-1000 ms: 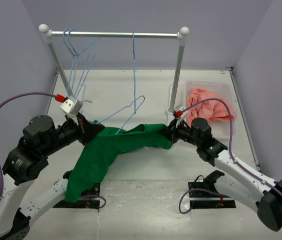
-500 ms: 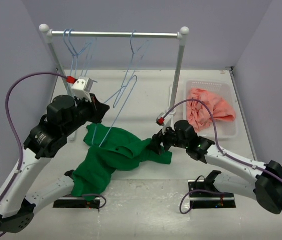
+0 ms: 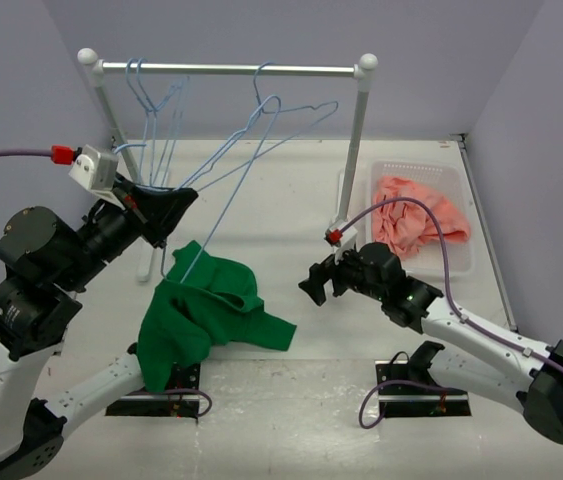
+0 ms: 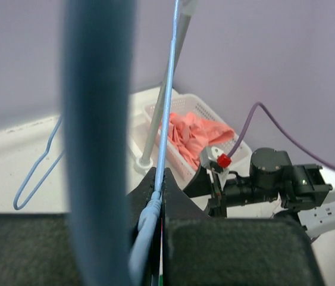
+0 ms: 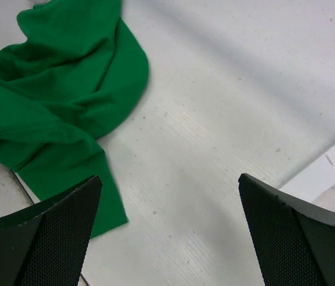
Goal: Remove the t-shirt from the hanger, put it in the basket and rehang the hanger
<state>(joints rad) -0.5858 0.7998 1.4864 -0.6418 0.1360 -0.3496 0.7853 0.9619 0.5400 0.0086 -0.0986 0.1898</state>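
green t-shirt point(image 3: 201, 305) (crumpled) under hanger point(image 3: 229, 190)

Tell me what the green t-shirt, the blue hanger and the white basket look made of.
T-shirt: soft matte cloth, possibly cotton; it crumples in loose folds.
Hanger: thin wire, likely metal with a smooth light-blue coating; it keeps its sharp bends.
Basket: white moulded plastic, judging by its lattice walls.
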